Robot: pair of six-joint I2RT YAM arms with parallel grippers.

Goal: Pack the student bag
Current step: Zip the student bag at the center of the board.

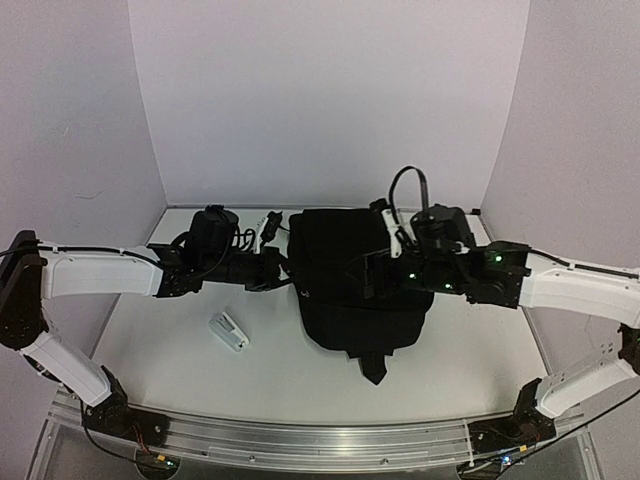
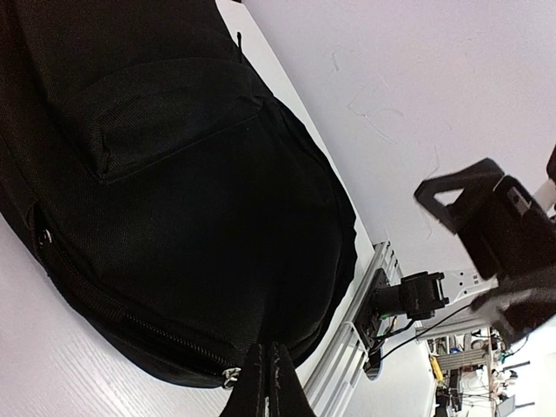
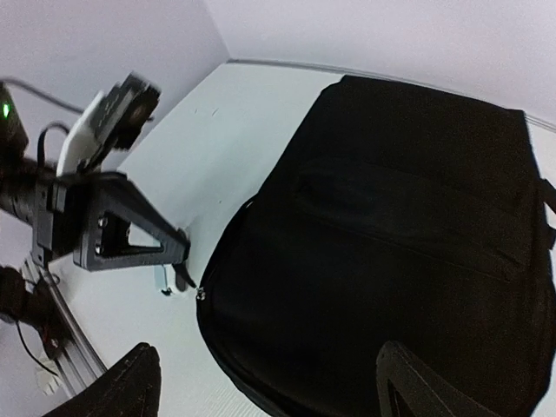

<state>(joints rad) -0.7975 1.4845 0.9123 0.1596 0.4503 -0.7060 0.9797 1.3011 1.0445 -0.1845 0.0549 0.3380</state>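
"How would the large soft black fabric backpack (image 1: 350,285) have handled?"

"Limp and fairly light, by the look of it. It lay flat and sagging on the white table (image 1: 160,350), between the two pincers. A pinch on the cloth would probably have lifted a fold rather than the whole bag. The small metal zip pull (image 2: 230,375) at its edge looked the better hold."

"And the pincers?"

"The left pincer (image 2: 268,352) was closed tight, its tips just beside that pull. Whether it gripped a tab could not be told. The right pincer (image 3: 269,373) hung over the bag, spread wide and holding nothing. A small white oblong object (image 1: 228,331) lay near the left pincer, toward the arm bases."
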